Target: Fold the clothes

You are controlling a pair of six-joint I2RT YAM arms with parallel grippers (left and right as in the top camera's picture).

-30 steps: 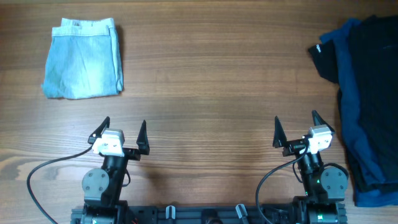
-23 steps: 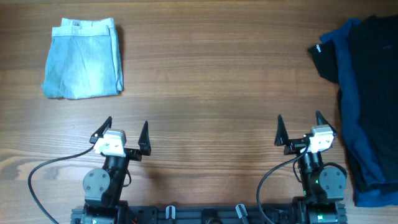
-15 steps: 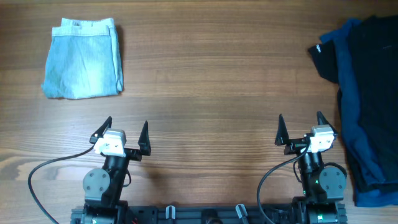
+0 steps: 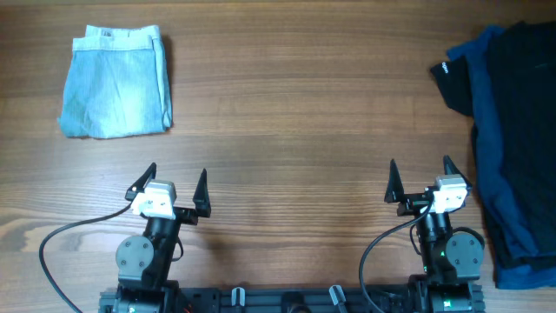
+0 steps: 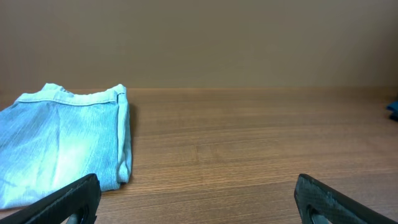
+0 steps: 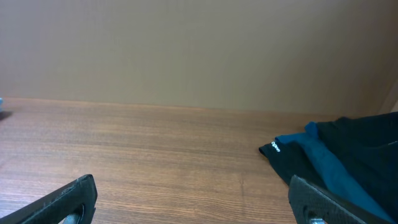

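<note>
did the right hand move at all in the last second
Yes, slightly. In the overhead view the right hand has shifted a little sideways toward the dark clothes pile, which has not moved. Its jaws stay wide open and empty.

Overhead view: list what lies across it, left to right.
Pale-blue denim garment → left gripper, jaws open → right gripper, jaws open → navy-blue and black clothes pile.

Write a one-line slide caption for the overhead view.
Open and empty, the left gripper and right gripper sit before folded pale-blue denim, far left, and navy and black clothes heaped at right.
</note>
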